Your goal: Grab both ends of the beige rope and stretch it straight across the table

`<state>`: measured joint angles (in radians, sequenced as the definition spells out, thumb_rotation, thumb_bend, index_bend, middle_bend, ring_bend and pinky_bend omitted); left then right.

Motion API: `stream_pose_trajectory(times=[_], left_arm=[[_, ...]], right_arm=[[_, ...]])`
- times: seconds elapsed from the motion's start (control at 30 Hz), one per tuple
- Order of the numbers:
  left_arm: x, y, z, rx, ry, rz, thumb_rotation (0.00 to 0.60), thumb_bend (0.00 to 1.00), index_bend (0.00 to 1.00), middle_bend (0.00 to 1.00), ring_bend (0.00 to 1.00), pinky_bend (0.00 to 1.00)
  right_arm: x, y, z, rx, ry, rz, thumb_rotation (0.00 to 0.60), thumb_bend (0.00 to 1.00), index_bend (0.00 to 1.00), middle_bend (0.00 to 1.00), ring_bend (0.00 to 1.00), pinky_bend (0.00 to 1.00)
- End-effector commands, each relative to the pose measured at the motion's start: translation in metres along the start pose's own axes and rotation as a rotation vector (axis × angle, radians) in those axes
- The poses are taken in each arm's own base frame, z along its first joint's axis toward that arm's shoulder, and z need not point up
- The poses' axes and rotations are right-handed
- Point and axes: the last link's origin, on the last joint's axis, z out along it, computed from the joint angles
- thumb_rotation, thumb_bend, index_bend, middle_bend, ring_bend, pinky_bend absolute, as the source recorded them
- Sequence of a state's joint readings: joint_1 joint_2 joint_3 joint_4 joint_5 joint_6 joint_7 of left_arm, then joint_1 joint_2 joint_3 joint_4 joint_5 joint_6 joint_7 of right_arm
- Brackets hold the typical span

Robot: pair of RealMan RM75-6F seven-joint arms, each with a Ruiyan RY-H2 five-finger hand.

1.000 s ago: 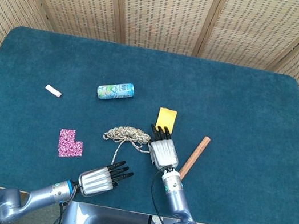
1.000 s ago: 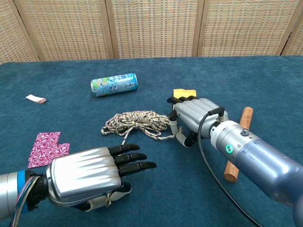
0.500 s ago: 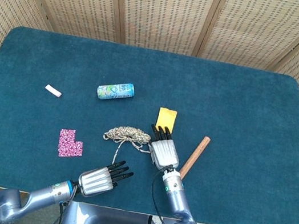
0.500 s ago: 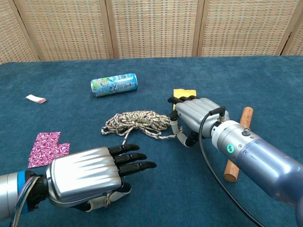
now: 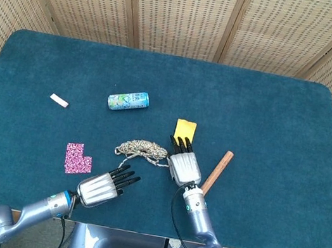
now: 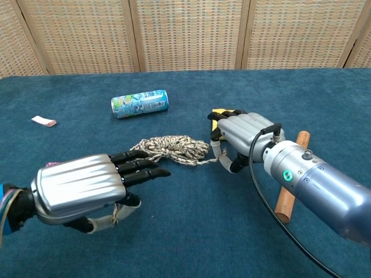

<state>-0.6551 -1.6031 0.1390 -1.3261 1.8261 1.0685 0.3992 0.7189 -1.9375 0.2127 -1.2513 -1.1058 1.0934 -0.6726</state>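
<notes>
One beige rope [image 5: 141, 150] lies bunched in a loose coil just below the centre of the head view, on the blue felt table [image 5: 270, 117]. It looks light, soft and limp, so it should bend wherever it is lifted and drag over the felt rather than slide cleanly; only a hold at the two loose ends would draw it straight. One strand trails from the coil's right side toward the right hand [image 6: 242, 138], which sits just right of the coil. Its fingers are curled down at that strand, but whether they have it pinched I cannot tell. The left hand [image 6: 87, 185], at the lower left of the chest view, holds the rope's left end, fingers spread and pointing at the coil's left edge, where its fingertips overlap the rope in the chest view.

Only one container shows: a drinks can [image 5: 128, 100] on its side, above and left of the rope, contents hidden. A wooden stick [image 5: 216, 172] lies right of the right hand.
</notes>
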Motion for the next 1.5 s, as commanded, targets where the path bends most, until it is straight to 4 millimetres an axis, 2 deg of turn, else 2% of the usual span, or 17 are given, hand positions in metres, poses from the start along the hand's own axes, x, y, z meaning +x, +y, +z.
stream_pose_trajectory(times=[0.03, 0.27, 0.67, 0.93, 1.13, 1.33, 1.5], left_arm=[[0.002, -0.024, -0.017, 0.065, -0.005, 0.005, 0.6, 0.53, 0.67, 0.0, 0.0, 0.0], [-0.005, -0.067, -0.049, 0.183, -0.034, 0.016, 0.6, 0.54, 0.68, 0.0, 0.0, 0.0], [-0.038, -0.129, -0.105, 0.407, -0.09, -0.031, 0.6, 0.56, 0.68, 0.0, 0.0, 0.0], [-0.051, -0.146, -0.128, 0.474, -0.106, -0.087, 0.6, 0.56, 0.68, 0.0, 0.0, 0.0], [-0.055, -0.151, -0.134, 0.489, -0.103, -0.086, 0.6, 0.56, 0.68, 0.0, 0.0, 0.0], [-0.057, -0.154, -0.138, 0.506, -0.108, -0.091, 0.6, 0.57, 0.68, 0.0, 0.0, 0.0], [-0.058, -0.152, -0.137, 0.507, -0.107, -0.096, 0.6, 0.56, 0.68, 0.0, 0.0, 0.0]], right_arm=[[0.004, 0.003, 0.001, -0.003, 0.01, -0.005, 0.6, 0.49, 0.7, 0.03, 0.0, 0.0], [0.009, 0.016, 0.001, -0.016, 0.032, -0.042, 0.6, 0.49, 0.7, 0.04, 0.0, 0.0], [0.012, 0.061, -0.009, -0.097, 0.05, -0.073, 0.6, 0.49, 0.71, 0.04, 0.0, 0.0], [0.014, 0.095, -0.023, -0.148, 0.062, -0.071, 0.6, 0.49, 0.71, 0.04, 0.0, 0.0], [0.016, 0.112, -0.032, -0.156, 0.083, -0.128, 0.6, 0.49, 0.71, 0.04, 0.0, 0.0], [0.011, 0.121, -0.038, -0.167, 0.075, -0.12, 0.6, 0.49, 0.71, 0.04, 0.0, 0.0], [0.009, 0.122, -0.039, -0.163, 0.076, -0.117, 0.6, 0.48, 0.71, 0.04, 0.0, 0.0]])
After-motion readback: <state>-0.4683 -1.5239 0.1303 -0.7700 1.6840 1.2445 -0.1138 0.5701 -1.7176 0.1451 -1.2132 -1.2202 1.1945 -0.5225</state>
